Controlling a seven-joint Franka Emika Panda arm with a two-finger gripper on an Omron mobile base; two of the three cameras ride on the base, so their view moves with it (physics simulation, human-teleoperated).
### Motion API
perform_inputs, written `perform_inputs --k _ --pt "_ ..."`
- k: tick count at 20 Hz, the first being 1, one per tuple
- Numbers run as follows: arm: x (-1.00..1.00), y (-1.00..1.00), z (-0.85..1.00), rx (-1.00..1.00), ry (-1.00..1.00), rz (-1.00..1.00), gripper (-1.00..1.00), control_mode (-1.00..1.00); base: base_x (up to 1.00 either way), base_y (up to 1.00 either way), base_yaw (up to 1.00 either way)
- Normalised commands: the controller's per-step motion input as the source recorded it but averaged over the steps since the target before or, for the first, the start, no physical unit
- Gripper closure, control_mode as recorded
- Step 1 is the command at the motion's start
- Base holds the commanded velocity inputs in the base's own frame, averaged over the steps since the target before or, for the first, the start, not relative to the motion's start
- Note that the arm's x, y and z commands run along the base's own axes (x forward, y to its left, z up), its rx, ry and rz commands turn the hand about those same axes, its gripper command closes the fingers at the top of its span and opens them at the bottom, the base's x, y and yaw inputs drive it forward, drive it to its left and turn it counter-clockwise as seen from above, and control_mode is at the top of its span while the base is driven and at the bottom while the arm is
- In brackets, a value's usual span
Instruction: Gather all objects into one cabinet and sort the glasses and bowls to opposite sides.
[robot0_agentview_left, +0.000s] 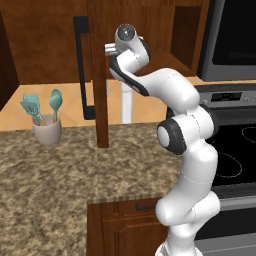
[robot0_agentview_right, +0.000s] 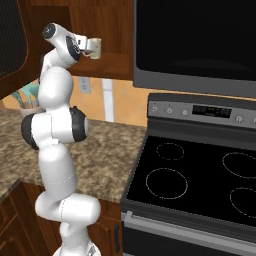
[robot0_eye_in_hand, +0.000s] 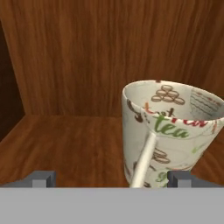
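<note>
A: Where's the tool (robot0_eye_in_hand: 111, 178)? We need its state first.

B: Up inside the cabinet (robot0_eye_in_hand: 74, 144), just above its floor. In the hand view we see both fingertips (robot0_eye_in_hand: 43, 179) spread wide apart, so we call it open, holding nothing.

A: And the cup (robot0_eye_in_hand: 168, 131)?

B: We see it standing on the cabinet floor, to the right in the hand view, pale with printed pattern and green "tea" lettering. It looks tilted there, but that view rolls with the hand, so we can't tell if it really leans. A thin pale strip runs down its near side; it is the handle. The right fingertip sits just in front of the cup's base; whether it touches we cannot tell. The cup's handle is between the fingers.

A: Right base view agrees?

B: Yes. We see the cup (robot0_agentview_right: 95, 48) on the shelf floor of the cabinet (robot0_agentview_right: 112, 62), right next to the arm's raised hand, left of the dark microwave (robot0_agentview_right: 195, 42).

A: Anything else we should log?

B: Stove (robot0_agentview_right: 195, 185) below the microwave, speckled surface (robot0_agentview_left: 50, 175) to its left. On the surface a pale holder (robot0_agentview_left: 47, 130) with teal utensils (robot0_agentview_left: 42, 106). A tall door (robot0_agentview_left: 97, 75) with a black bar handle (robot0_agentview_left: 80, 65) stands beside the arm in the left base view.
</note>
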Motion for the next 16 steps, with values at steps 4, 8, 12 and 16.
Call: perform_inputs --k 4,8,12,16 --pt "0.00 0.00 0.00 0.00 -0.03 -0.06 -1.00 -1.00 0.00 0.00 0.00" --pt "0.00 0.00 0.00 0.00 -0.02 0.00 -1.00 -1.00 0.00 0.00 0.00" --pt "0.00 0.15 -0.13 0.14 0.00 0.00 1.00 -1.00 0.00 0.00 0.00" --pt "0.00 0.03 -0.03 0.08 0.00 0.00 1.00 -1.00 0.00 0.00 0.00"
